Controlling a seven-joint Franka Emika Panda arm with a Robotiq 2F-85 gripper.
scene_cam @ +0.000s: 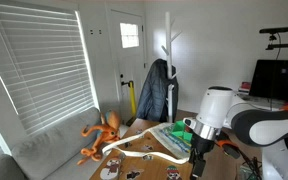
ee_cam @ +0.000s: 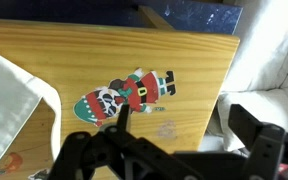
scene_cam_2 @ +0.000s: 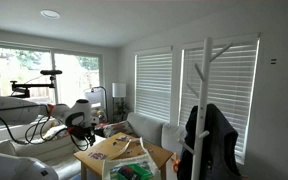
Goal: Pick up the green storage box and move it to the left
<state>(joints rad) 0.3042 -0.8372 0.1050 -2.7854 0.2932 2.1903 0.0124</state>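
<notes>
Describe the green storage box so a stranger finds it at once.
Start at the wooden table beside the grey sofa. On its end nearest the white robot arm sits the green storage box: small and bright green, unlike the larger, pale striped sheet by it.

A colourful figure lies on the wooden table, and a dark jacket hangs on a white rack.

White arm bent at the elbow, wrist turned down, black gripper pointing straight downward, in the wrist view its two dark fingers spread wide apart
</notes>
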